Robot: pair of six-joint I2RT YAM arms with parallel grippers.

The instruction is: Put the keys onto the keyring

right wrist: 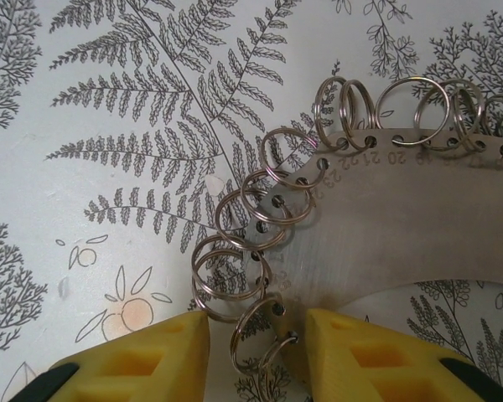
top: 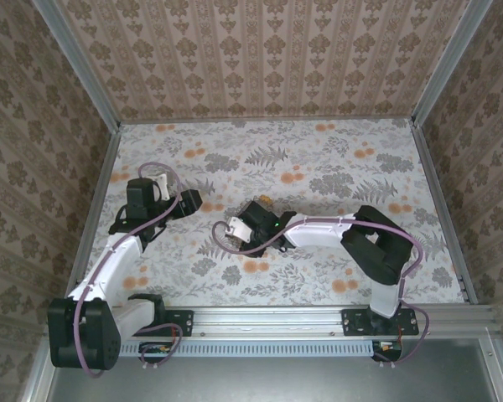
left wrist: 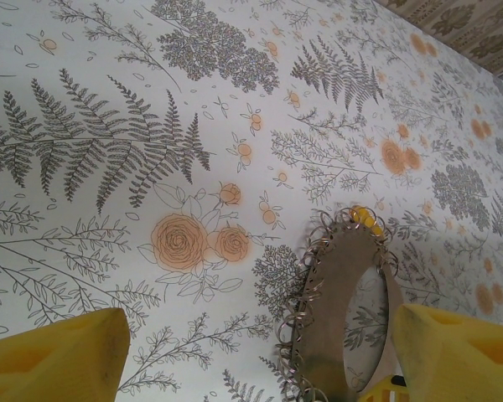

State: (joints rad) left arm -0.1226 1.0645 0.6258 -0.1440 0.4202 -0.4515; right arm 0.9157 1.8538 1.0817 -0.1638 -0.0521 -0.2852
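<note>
Between right hand [right wrist: 256, 322] fingers [right wrist: 151, 360], keyring [right wrist: 402, 218] rim, grip unclear, far side cut off; left hand [left wrist: 258, 327] released, wide.

Keyring [right wrist: 402, 226] flat on desk [top: 335, 167], near centre. Right pincer [right wrist: 256, 356] at keyring's edge, one loop [right wrist: 261, 339] between its fingers [right wrist: 151, 364]. Left pincer [left wrist: 256, 360] left of keyring; keyring just ahead, by its right finger. Arm bases [top: 84, 331] at desk's near edge.
</note>
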